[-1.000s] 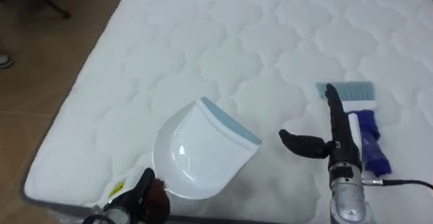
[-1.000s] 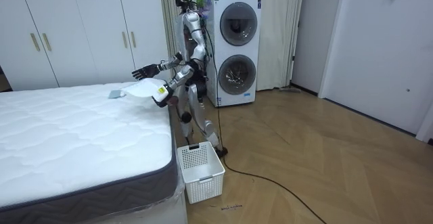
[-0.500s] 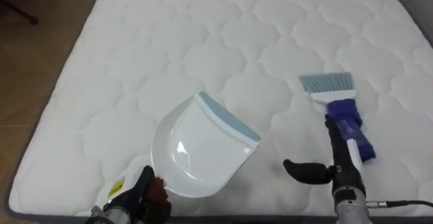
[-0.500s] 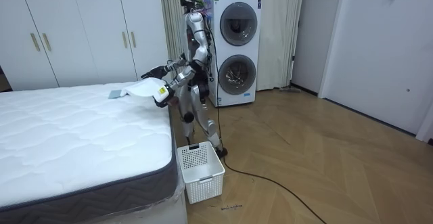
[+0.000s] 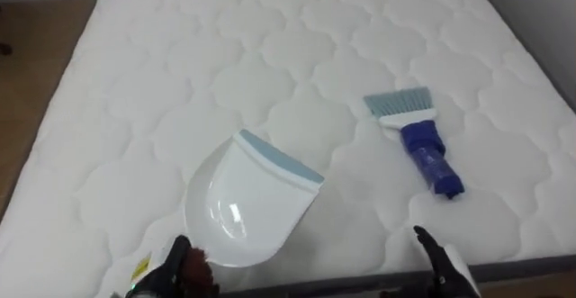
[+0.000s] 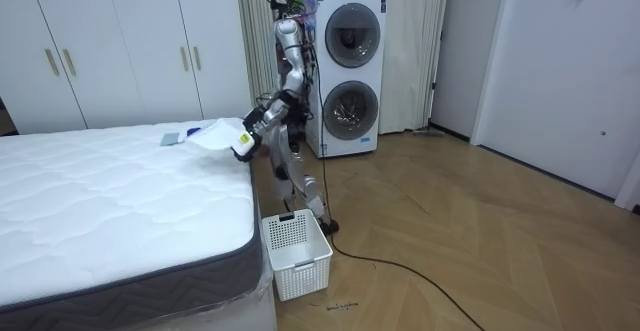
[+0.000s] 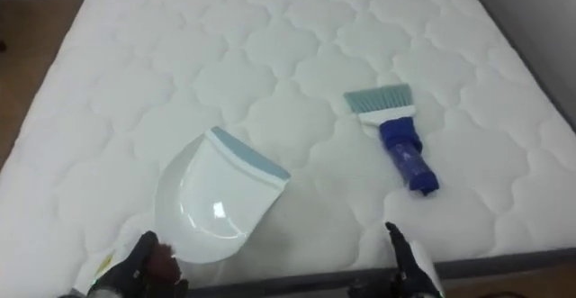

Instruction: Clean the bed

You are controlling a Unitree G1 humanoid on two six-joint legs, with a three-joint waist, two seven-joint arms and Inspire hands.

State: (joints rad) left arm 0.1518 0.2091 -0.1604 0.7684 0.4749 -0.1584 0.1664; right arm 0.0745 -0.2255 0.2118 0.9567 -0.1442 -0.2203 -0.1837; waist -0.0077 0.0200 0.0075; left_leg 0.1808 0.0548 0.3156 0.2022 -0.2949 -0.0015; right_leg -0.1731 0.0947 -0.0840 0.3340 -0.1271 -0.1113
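So from the head cams: the white dustpan with the blue lip is out over the near part of the bed. The left robot hand is curled round its handle at the bottom edge. The blue brush lies flat on the mattress off to the right, bristles pointing away, well apart from the pan. The right robot hand barely pokes in at the lower right, and I can't tell if it's spread or closed.

The room view adds what the eyes don't. The robot is standing upright at the bed's edge, with a white basket on the floor beside it and stacked washing machines behind.
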